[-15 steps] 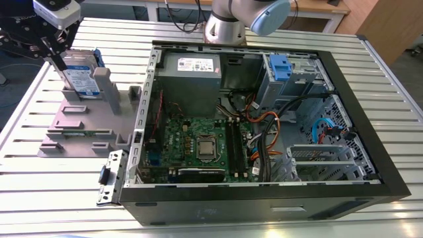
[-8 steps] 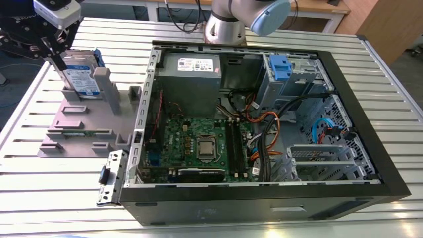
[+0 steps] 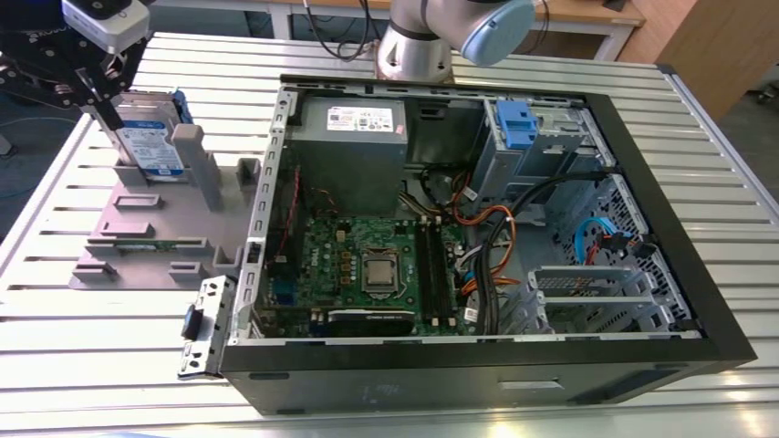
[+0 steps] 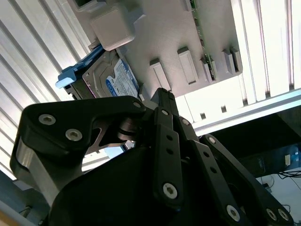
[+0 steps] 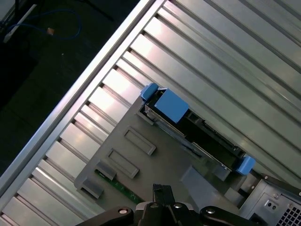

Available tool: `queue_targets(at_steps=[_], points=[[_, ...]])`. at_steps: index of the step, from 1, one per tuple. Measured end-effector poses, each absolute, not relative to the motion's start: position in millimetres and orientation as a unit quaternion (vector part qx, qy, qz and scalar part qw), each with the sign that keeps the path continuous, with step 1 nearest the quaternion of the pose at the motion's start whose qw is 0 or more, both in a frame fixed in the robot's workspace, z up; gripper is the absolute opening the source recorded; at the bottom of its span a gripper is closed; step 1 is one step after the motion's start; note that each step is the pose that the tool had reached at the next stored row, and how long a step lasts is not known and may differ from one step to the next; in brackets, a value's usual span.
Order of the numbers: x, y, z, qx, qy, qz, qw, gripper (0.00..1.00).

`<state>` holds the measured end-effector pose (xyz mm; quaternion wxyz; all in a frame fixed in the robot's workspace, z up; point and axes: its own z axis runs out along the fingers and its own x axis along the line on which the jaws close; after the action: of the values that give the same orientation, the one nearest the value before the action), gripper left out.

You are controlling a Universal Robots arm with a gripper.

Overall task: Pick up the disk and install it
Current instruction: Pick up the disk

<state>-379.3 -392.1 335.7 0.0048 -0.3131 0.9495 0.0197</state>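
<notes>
The disk (image 3: 151, 139) stands on edge in a slot of the grey stand (image 3: 140, 219) on the table (image 3: 73, 365), to the exterior view's left of the open computer case (image 3: 688, 301). The hand (image 3: 105, 108) hangs just beside its top edge, with nothing in it; it is clenched. Coming down off-centre, it could knock the blue bracket (image 5: 171, 106) or the tall post (image 3: 189, 151) and jam the disk askew. It could also catch only plastic, and the disk could slip.

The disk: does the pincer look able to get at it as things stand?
Probably yes: the disk stands upright in the grey stand, top edge uncovered, and the pincer hangs close by it with nothing between.
</notes>
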Motion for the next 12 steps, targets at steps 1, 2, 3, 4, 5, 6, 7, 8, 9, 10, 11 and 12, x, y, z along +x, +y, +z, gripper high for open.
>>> queue_targets(at_steps=[1,2,3,4,5,6,7,8,9,10,11,12], points=[[-379.3,-392.1,335.6,-0.313,0.949,0.02,0.005,0.11],[-379.3,-392.1,335.6,-0.314,0.949,0.02,0.005,0.11],[-379.3,-392.1,335.6,-0.314,0.949,0.02,0.005,0.11],[-379.3,-392.1,335.6,-0.314,0.949,0.02,0.005,0.11],[-379.3,-392.1,335.6,-0.315,0.949,0.02,0.005,0.11],[-379.3,-392.1,335.6,-0.315,0.949,0.02,0.005,0.11],[-379.3,-392.1,335.6,-0.316,0.949,0.02,0.005,0.11],[-379.3,-392.1,335.6,-0.316,0.949,0.02,0.005,0.11],[-379.3,-392.1,335.6,-0.316,0.948,0.02,0.005,0.11],[-379.3,-392.1,335.6,-0.317,0.948,0.02,0.005,0.11],[-379.3,-392.1,335.6,-0.317,0.948,0.02,0.005,0.11],[-379.3,-392.1,335.7,-0.317,0.948,0.02,0.005,0.11]])
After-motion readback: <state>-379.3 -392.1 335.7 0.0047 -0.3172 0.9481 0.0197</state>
